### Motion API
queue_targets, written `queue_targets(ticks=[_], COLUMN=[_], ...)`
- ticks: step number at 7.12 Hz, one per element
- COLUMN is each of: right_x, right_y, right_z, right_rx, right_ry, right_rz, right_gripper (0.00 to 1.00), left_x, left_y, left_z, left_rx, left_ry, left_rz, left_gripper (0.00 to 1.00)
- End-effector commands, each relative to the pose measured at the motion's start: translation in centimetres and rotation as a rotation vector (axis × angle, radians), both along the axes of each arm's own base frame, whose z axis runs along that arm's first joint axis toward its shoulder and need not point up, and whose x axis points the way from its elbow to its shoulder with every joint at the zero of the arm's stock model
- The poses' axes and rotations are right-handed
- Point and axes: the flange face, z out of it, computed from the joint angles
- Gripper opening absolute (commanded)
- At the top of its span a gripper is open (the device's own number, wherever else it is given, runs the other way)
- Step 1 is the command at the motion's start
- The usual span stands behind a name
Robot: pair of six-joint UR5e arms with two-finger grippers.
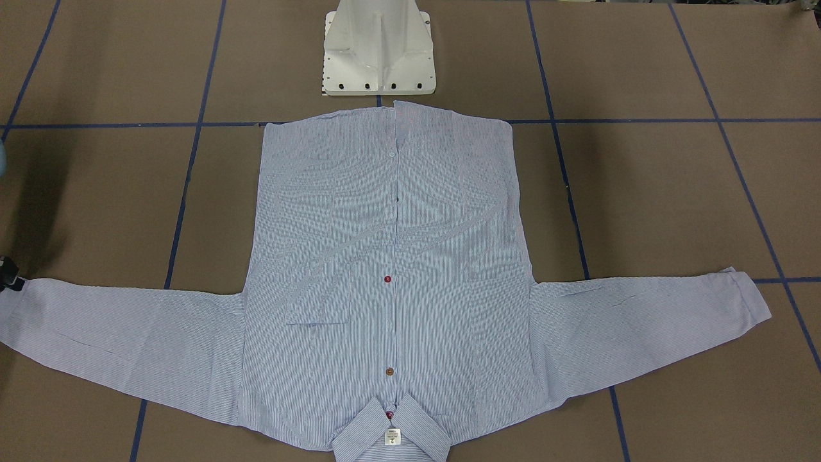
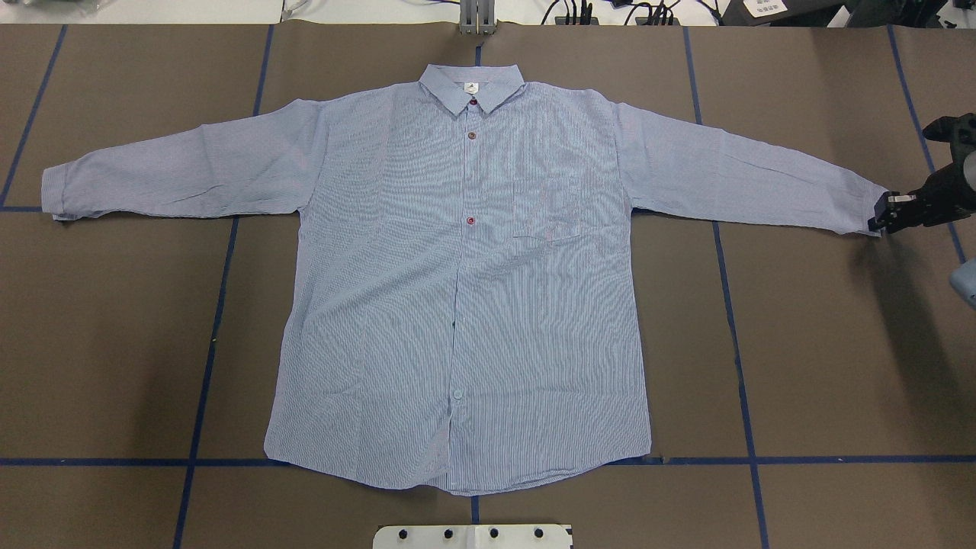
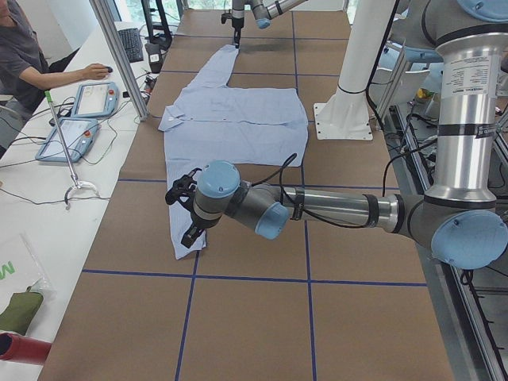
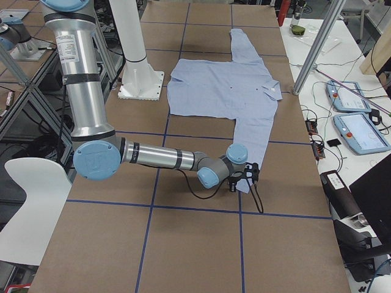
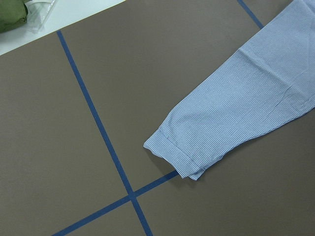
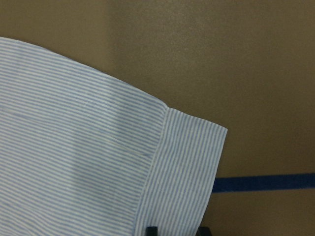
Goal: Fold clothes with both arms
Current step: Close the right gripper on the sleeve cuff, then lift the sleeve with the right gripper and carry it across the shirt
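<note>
The light blue striped shirt (image 2: 465, 290) lies flat and face up on the brown table, both sleeves spread out, its collar (image 2: 473, 85) on the far side from my base. My right gripper (image 2: 878, 221) is low at the end of the shirt's right-hand sleeve cuff (image 2: 858, 206). In the right wrist view its fingertips (image 6: 151, 230) stand apart with the cuff edge (image 6: 187, 167) between them, and it is closing. My left gripper (image 3: 184, 216) hovers over the other cuff (image 5: 177, 157). It shows only in the exterior left view, so I cannot tell whether it is open or shut.
My white pedestal base (image 1: 378, 58) stands just behind the shirt's hem. Blue tape lines (image 2: 213, 343) cross the table. An operator (image 3: 28, 55) sits at a side bench with tablets (image 3: 95, 99). A metal post (image 3: 119, 55) stands at the table edge near the collar.
</note>
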Motion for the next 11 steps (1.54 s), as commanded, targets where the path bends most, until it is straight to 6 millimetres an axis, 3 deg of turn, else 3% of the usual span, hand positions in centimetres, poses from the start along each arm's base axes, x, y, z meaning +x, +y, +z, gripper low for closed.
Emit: queue_targets(ticks=[1, 3, 4, 6, 7, 8, 9, 10, 11], right_x=[0.1, 0.6, 2.4, 8.4, 8.6, 8.3, 7.0, 3.9, 1.0], right_y=[0.0, -0.3, -0.7, -1.3, -1.1, -0.9, -2.6, -3.5, -5.4], right_z=[-0.3, -0.8, -2.0, -7.5, -11.2, -15.1, -18.6, -20.8, -24.9], right_rx=[0.01, 0.014, 0.018, 0.054, 0.108, 0.18, 0.238, 0.278, 0.334], right_ry=[-0.007, -0.019, -0.06, -0.237, -0.294, -0.3, -0.301, -0.296, -0.291], right_rz=[-0.001, 0.007, 0.021, 0.041, 0.01, 0.002, -0.01, -0.045, -0.065], right_gripper=[0.0, 0.0, 0.0, 0.0, 0.0, 0.0, 0.0, 0.0, 0.0], left_x=[0.0, 0.0, 0.0, 0.0, 0.0, 0.0, 0.0, 0.1, 0.3], left_y=[0.0, 0.0, 0.0, 0.0, 0.0, 0.0, 0.0, 0.0, 0.2], left_z=[-0.2, -0.3, -0.3, -0.3, -0.3, -0.4, -0.4, -0.4, -0.5], left_rx=[0.003, 0.004, 0.004, 0.002, 0.002, 0.002, 0.002, -0.001, -0.003], left_ry=[0.0, 0.001, 0.001, 0.001, 0.001, 0.001, 0.001, 0.013, 0.046], left_rz=[0.0, -0.001, -0.001, -0.001, -0.001, -0.001, -0.001, 0.005, 0.024], left_gripper=[1.0, 1.0, 1.0, 1.0, 1.0, 1.0, 1.0, 1.0, 1.0])
